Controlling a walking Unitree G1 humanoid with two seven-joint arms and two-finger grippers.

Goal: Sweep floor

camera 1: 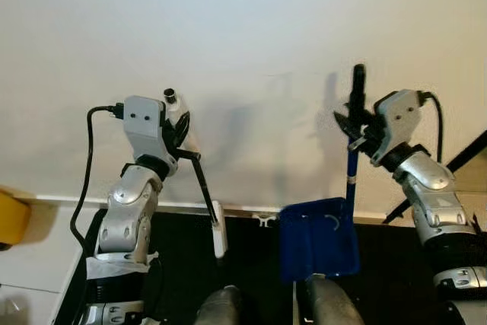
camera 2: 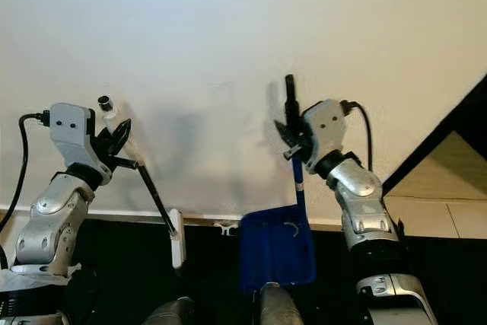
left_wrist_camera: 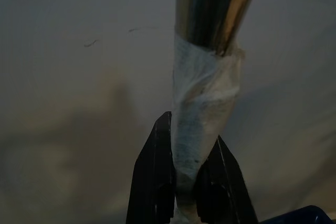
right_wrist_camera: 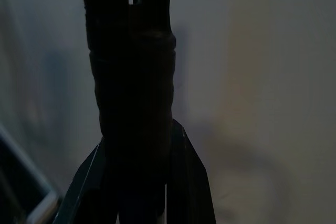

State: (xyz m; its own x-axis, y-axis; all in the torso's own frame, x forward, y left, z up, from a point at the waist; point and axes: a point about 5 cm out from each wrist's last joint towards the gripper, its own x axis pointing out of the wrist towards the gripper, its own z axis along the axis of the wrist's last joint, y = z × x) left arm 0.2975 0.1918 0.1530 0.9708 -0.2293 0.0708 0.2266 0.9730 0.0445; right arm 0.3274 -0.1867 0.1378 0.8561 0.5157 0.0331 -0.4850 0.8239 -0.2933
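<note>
White wall fills the background, and a pale baseboard meets the dark floor just under it. Against this wall the left gripper holds the broom. Its fingers are closed on the handle where white tape is wrapped, below the metal end. The black rod slants down to the white head, which is at the baseboard. The right gripper is closed on the black grip of the dustpan. The blue pan hangs below it, in front of the baseboard and beside the broom head.

I think the taped handle may turn or slip between the fingers, because the grip sits far from the head. Both tools are very near the wall, so a swing could hit it, or the pan could knock the broom.
</note>
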